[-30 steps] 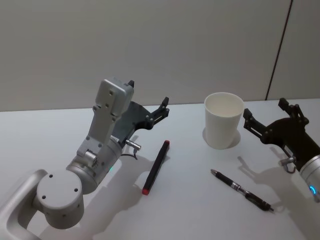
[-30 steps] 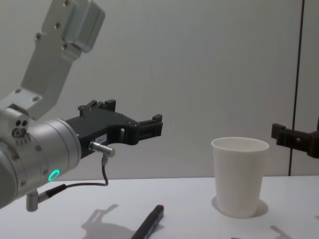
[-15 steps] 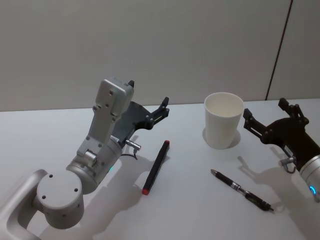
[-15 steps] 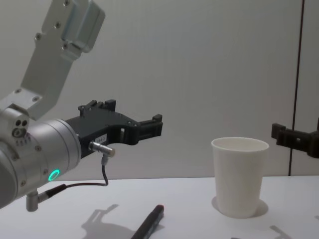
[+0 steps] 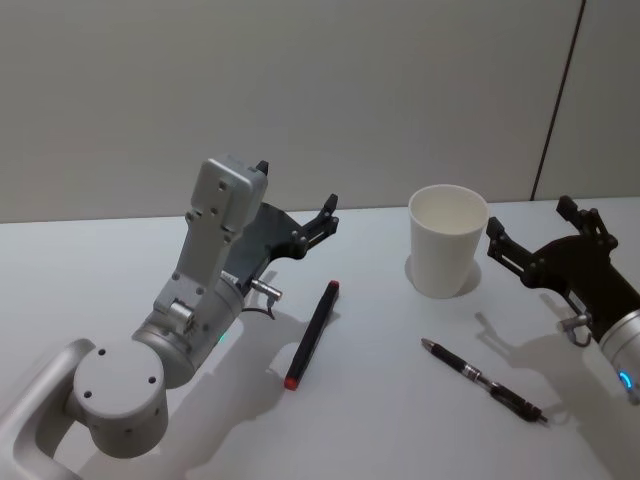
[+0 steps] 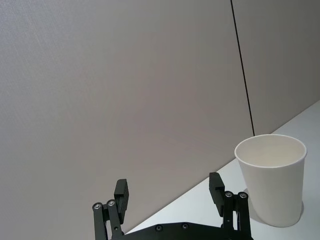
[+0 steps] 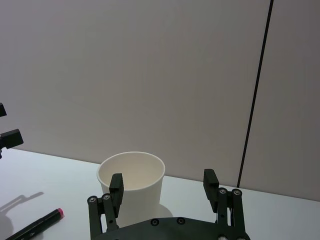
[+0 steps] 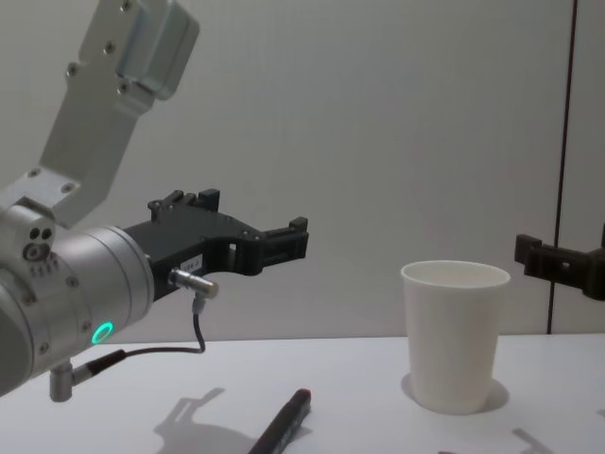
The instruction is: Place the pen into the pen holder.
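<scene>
Paper cup [image 5: 447,255] upright on the table [image 5: 380,440]; red-tipped pen [image 5: 312,333] flat to its left, dark pen [image 5: 483,381] flat in front. Left gripper [image 5: 296,187] raised near the red-tipped pen — jaws spread, empty. Right gripper [image 5: 530,218] just right of the paper cup, likewise spread.

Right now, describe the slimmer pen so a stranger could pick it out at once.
On the white table, find the white paper cup standing toward the right. In front of it, nearer the robot, a slim black pen lies flat at a slant. Unlike the thicker red-ended marker to its left, it has silver bands along its barrel.
</scene>
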